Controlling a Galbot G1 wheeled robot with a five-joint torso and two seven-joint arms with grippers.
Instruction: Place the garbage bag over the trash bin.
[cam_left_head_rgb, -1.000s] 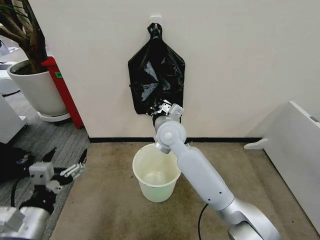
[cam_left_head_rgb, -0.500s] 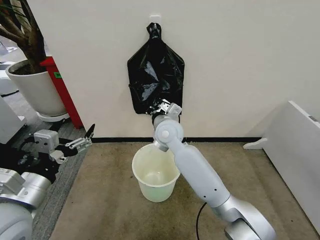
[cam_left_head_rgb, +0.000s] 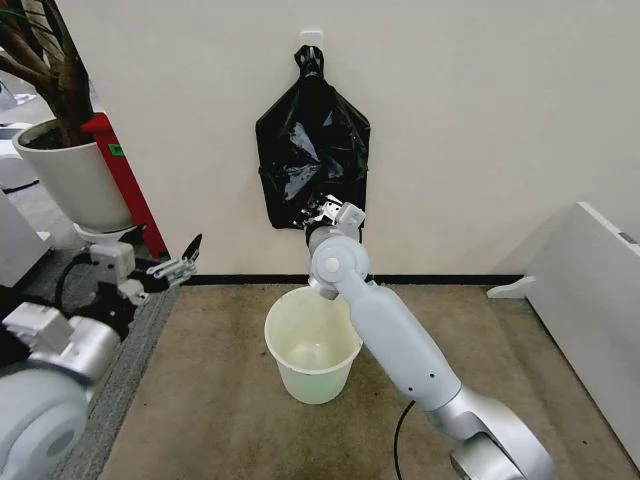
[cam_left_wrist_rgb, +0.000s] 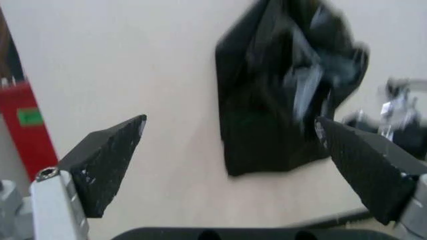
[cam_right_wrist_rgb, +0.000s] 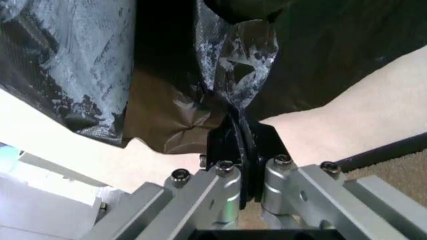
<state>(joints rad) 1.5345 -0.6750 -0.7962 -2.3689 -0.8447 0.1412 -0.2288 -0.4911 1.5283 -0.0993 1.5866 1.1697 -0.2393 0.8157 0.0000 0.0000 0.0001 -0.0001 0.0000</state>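
A flat black bundle (cam_left_head_rgb: 312, 150) hangs by its knotted neck from a hook on the wall. At its lower edge my right gripper (cam_left_head_rgb: 322, 213) is shut on a thin fold of the glossy black garbage bag (cam_right_wrist_rgb: 233, 65); in the right wrist view the right gripper (cam_right_wrist_rgb: 239, 135) has its fingers pressed together on the plastic. The cream-white trash bin (cam_left_head_rgb: 315, 385) stands upright on the carpet directly below, with nothing in it. My left gripper (cam_left_head_rgb: 185, 258) is raised at the left, open, apart from the bundle. In the left wrist view the left gripper (cam_left_wrist_rgb: 229, 121) faces the bundle (cam_left_wrist_rgb: 280, 90) with nothing between its fingers.
A large white plant pot (cam_left_head_rgb: 75, 180) with a tree trunk stands at the back left beside a red object (cam_left_head_rgb: 125, 180). A white panel (cam_left_head_rgb: 590, 300) leans at the right. Open carpet lies around the bin.
My left arm has risen and swung forward and rightward toward the wall, gripper still open. The right gripper stays pinched at the bundle's lower edge, barely shifted.
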